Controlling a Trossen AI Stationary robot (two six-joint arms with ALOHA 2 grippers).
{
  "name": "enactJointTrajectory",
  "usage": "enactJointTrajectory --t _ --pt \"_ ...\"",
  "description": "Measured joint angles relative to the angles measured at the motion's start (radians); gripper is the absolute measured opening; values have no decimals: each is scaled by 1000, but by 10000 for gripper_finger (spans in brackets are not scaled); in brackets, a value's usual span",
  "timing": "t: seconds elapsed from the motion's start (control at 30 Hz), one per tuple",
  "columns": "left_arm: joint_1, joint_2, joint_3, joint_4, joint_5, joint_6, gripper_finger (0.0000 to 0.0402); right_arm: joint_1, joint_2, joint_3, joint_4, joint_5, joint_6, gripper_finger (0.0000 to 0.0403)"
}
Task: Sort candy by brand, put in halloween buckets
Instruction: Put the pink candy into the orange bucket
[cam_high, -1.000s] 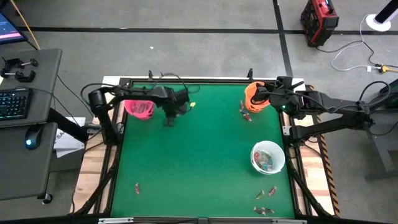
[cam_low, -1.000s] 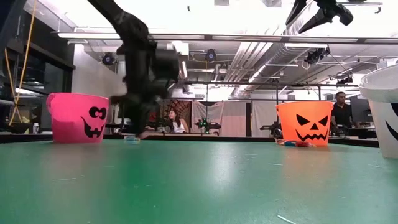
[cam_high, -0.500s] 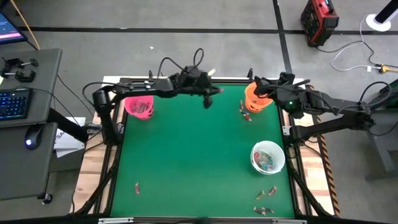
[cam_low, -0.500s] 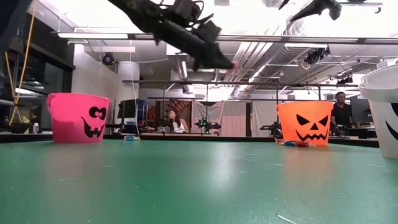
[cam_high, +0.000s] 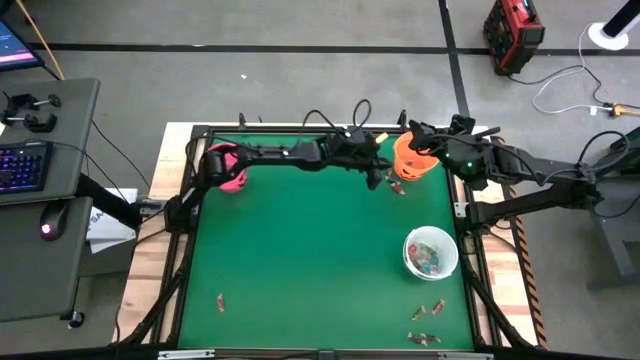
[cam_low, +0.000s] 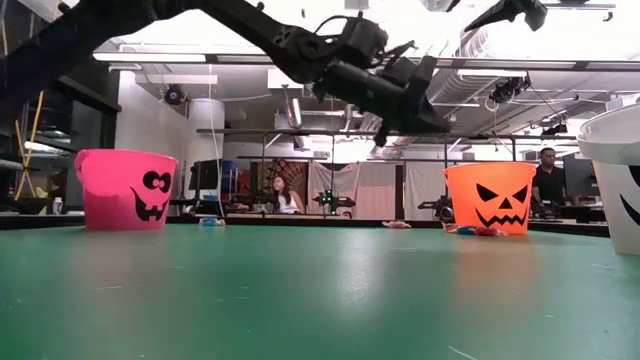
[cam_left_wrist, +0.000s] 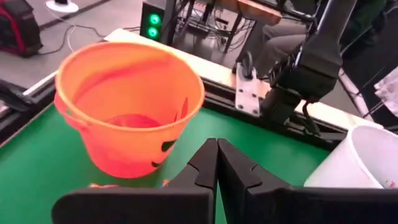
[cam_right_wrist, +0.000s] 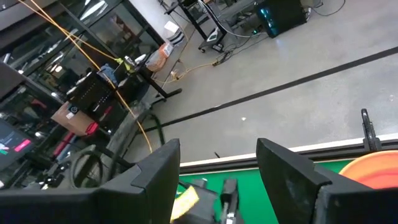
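— Moved far to the right within one second: talking of the left end effector (cam_high: 375, 170), gone from beside the pink bucket (cam_high: 226, 166), along the far edge of the surface (cam_high: 300, 260), raised now and close beside the orange bucket (cam_high: 408, 160).

— Carrying anything?

— Cannot tell. Pressed fully together in the left wrist view, with no wrapper visible at the tips. Probably pinching nothing.

— And further right, over the orange bucket?

— Hovering there, the right end effector (cam_high: 428, 142), held apart, with nothing in between.

— So which step?

— Seems to be pickup: getting one piece near the orange bucket. Needs opening, then travel down to the loose candy near the far edge, then closing to grasp. Should also mind the right arm, very near the same place.

— Where is the candy (cam_high: 397, 187)?

— Lying loose on the surface just beside the orange bucket. Also collected in the white bucket (cam_high: 431, 252), grouped near the front right corner, and one single at front left. Much sorting left, by the look.
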Motion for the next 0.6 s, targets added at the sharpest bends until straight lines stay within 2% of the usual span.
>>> enactJointTrajectory --t 0.13,0.33,0.43,0.6 --pt "-2 1 33 -17 0 34 1 0 0 0 0 -1 8 206" --pt "80 3 152 -300 -2 164 9 0 0 0 0 -11 8 206" --pt "151 22 203 -399 -2 202 41 0 0 0 0 -27 1 206" --pt "252 83 217 -419 22 201 127 0 0 0 0 -62 0 206"
